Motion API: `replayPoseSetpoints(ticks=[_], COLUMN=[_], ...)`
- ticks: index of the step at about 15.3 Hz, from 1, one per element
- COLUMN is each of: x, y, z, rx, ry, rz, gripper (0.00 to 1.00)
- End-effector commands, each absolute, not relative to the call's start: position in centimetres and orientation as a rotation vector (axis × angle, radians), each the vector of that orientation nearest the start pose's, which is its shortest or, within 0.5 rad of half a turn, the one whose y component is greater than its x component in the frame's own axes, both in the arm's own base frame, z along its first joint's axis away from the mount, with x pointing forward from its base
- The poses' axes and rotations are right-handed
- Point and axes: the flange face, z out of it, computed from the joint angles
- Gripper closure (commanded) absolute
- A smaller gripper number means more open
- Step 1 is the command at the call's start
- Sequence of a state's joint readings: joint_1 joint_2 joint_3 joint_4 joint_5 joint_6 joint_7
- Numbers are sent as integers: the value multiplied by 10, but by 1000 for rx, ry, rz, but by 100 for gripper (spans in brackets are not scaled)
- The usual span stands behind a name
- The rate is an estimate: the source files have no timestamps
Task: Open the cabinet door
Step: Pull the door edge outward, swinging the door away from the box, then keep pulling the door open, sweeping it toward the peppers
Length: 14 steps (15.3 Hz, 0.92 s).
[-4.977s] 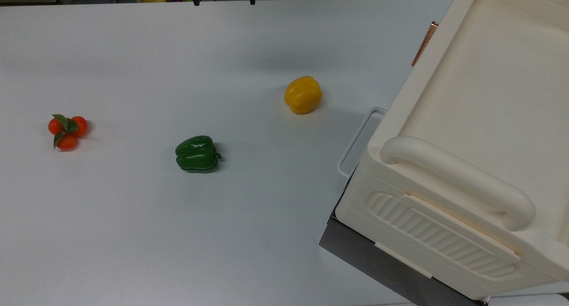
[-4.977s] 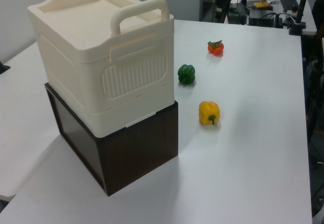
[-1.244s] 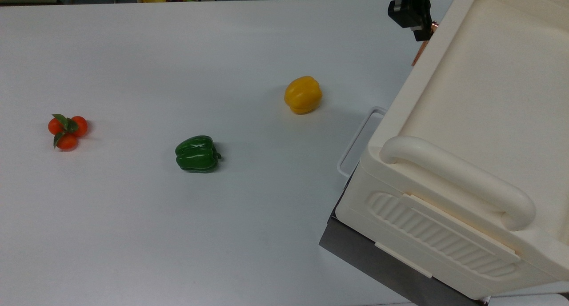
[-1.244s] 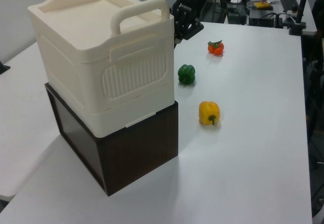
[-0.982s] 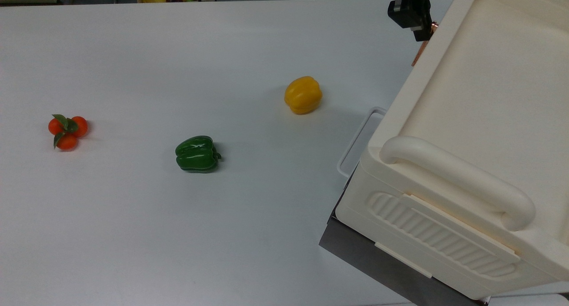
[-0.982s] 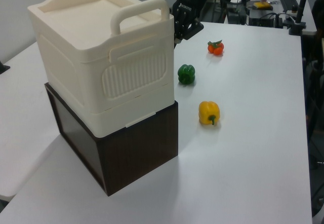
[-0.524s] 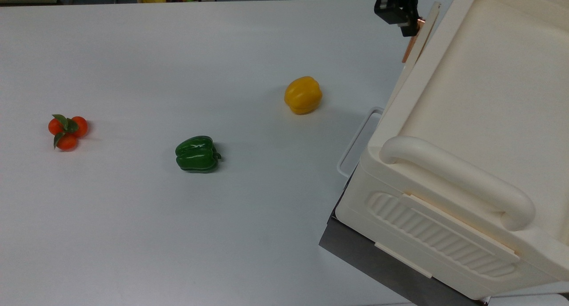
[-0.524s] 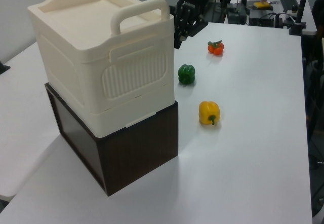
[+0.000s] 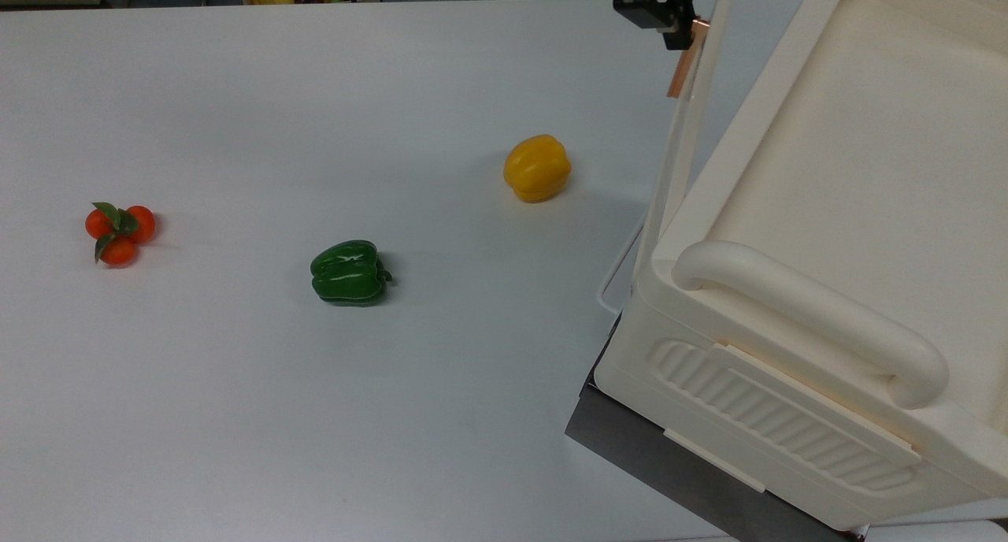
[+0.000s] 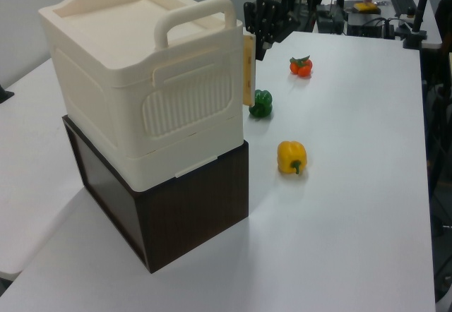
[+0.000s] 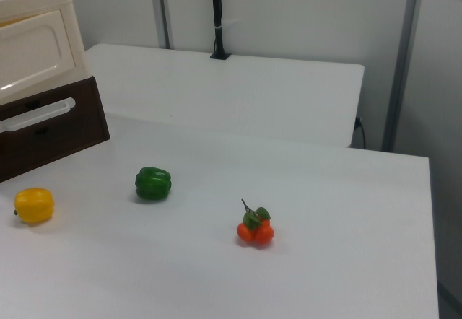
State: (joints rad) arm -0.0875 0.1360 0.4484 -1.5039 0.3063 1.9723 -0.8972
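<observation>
A Franka arm's gripper (image 9: 683, 31) meets the copper-coloured handle (image 9: 682, 68) at the free edge of the cabinet door (image 9: 683, 132), near the top view's upper right — whether the fingers are clenched on the bar or merely hooked against it cannot be told. The door, a cream panel on the cream cabinet (image 10: 141, 79), stands partly ajar: its handle edge is swung clear of the cabinet front, while its other edge appears to meet the body near the thick top handle (image 9: 811, 313). In the left view the panel (image 10: 248, 68) juts out edge-on beside the ribbed side panel (image 10: 187, 104).

The cabinet sits on a dark brown box (image 10: 176, 213) on the white surface (image 9: 315, 416). A yellow pepper (image 9: 537, 168), a green pepper (image 9: 350, 272) and a cluster of small tomatoes (image 9: 119, 227) lie well apart from the door.

The opening pull looks to be in hand but not complete. The next move likely calls for drawing the handle outward along an arc about the hinge — a straight pull could slip off the bar.
</observation>
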Motion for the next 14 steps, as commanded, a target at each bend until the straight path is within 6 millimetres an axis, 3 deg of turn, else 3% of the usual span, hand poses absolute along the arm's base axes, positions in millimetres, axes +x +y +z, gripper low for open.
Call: replayPoseSetpoints(ticks=[1, 14], x=[577, 606], y=[196, 73], z=[633, 624], rx=[-2379, -2540], ry=[-1546, -1372], rz=[-539, -534], gripper=[88, 85])
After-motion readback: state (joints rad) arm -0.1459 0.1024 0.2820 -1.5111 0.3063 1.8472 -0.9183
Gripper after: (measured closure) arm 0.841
